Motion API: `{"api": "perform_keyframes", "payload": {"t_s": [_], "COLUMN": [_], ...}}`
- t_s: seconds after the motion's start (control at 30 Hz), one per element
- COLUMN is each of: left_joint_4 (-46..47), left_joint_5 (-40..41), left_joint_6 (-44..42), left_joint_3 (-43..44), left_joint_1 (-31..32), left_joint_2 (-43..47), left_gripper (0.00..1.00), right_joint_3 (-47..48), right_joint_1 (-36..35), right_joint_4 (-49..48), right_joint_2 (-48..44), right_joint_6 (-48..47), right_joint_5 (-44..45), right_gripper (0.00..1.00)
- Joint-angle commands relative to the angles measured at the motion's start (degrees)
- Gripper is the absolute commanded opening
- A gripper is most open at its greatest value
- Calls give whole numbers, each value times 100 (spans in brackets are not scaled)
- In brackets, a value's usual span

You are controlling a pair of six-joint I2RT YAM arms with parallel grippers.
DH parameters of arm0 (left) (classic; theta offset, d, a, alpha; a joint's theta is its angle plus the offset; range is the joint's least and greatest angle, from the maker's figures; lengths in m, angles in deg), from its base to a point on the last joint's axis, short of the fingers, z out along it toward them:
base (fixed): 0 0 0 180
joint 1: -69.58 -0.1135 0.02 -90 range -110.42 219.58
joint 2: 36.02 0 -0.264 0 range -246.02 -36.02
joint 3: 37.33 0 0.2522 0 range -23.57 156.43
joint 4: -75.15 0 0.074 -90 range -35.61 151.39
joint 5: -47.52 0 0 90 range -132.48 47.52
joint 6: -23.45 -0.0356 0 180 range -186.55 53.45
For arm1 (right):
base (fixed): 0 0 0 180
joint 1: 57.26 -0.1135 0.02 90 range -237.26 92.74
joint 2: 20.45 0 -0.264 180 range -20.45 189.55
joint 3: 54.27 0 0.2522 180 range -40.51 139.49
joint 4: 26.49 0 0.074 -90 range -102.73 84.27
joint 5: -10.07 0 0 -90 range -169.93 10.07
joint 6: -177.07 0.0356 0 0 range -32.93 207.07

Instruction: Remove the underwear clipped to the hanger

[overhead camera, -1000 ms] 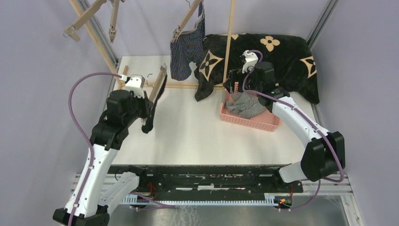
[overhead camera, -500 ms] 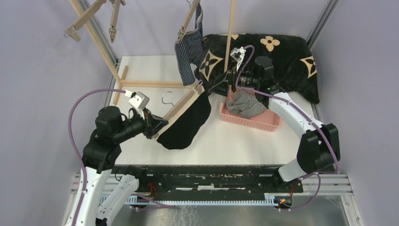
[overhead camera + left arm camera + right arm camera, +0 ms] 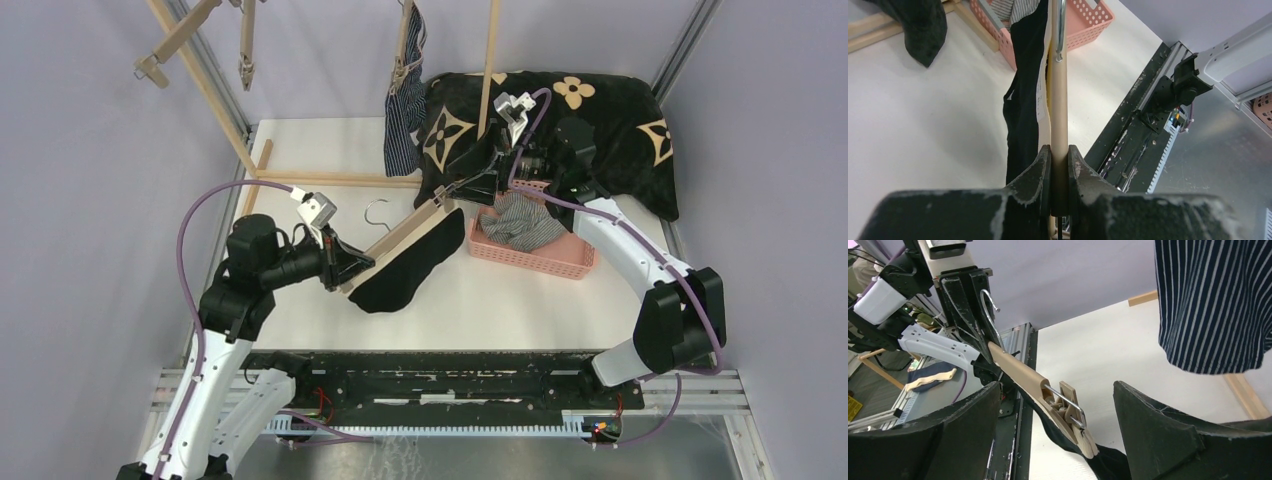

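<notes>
One hanger clamped by left pincer; right pincer agape.

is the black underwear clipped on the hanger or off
Clipped on. The black underwear hangs from the wooden hanger held in the left gripper; its end clip sits inside the open right gripper.

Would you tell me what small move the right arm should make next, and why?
Probably close the right gripper on the clip: its open jaws straddle that clip, which pins the black underwear, while the left gripper clamps the hanger.
</notes>
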Motion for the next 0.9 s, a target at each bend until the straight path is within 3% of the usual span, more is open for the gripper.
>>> {"api": "perform_keyframes", "payload": {"t_s": [0.0,0.33,0.67,0.87], "left_joint_4": [814,1222,1570,1699], "left_joint_5": [-360,-592,-588,-560], "left_joint_6": [378,647,882,940], "left_joint_3": [-32,-130,-314,-388], "left_joint_1": [-4,-8,-8,-8], "left_joint_2": [41,132,57,62], "left_gripper": [3,3,3,3], "right_joint_3": [-88,-27,13,19], "right_joint_1": [-40,-91,-172,-206], "right_joint_4": [-986,-1043,-1311,-1385], "right_joint_2": [-95,122,259,295], "right_joint_6": [498,628,918,1054], "right_joint_5": [-393,-348,-299,-298], "right_gripper": [90,82,56,51]}}
